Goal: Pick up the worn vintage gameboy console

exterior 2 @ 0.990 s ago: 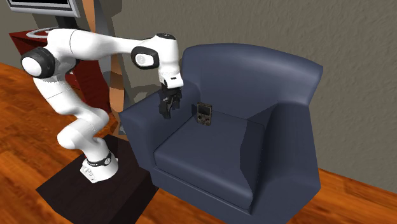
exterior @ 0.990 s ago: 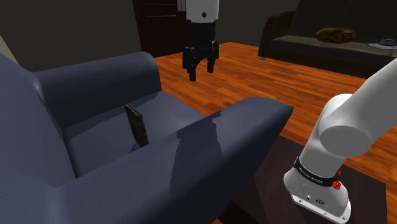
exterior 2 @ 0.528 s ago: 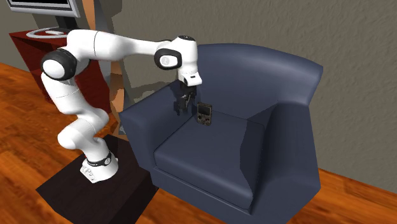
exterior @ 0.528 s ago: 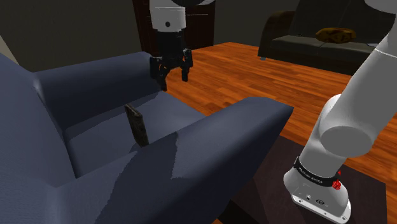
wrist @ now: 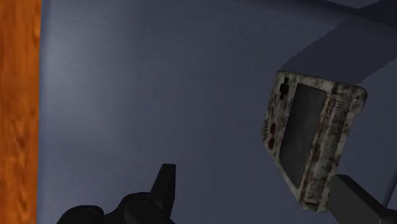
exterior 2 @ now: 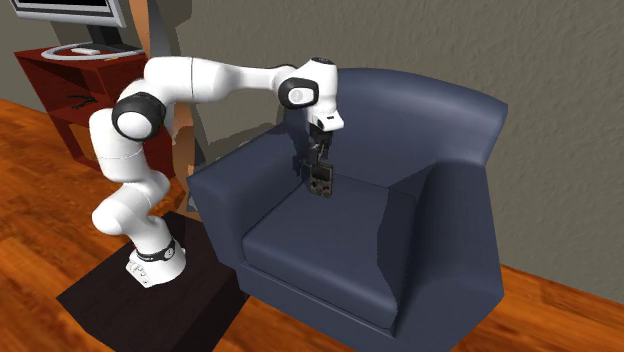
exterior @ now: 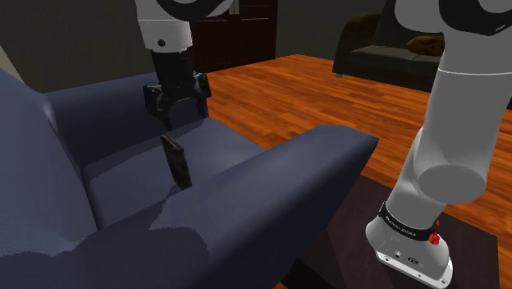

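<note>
Gripper (exterior: 179, 113) hangs right over the gameboy (exterior: 176, 162), pointing down, and there's a visible gap between them in the shoulder view. Fingers are spread wide with nothing pinched. In the wrist view the gameboy (wrist: 312, 143) sits off toward one finger (wrist: 356, 200) rather than centred in the gap, and the other finger (wrist: 163, 186) is well away from it. Can't tell if that near finger is brushing the case or not.

The gameboy itself is pretty beat up: off-white shell with brown grime all over, dark screen, a couple of reddish buttons and a dark d-pad. It's standing up on end on the seat of a dark blue armchair (exterior: 271, 181), tucked toward the back corner. In the second exterior view the gameboy (exterior 2: 321, 181) is next to the chair arm on that view's left, screen facing out over the seat, with the gripper (exterior 2: 317, 162) directly above it.

The white arm reaches over that chair arm from its stand (exterior 2: 150, 300), a dark box on the wood floor (exterior: 328, 90) beside the armchair (exterior 2: 440, 120).
</note>
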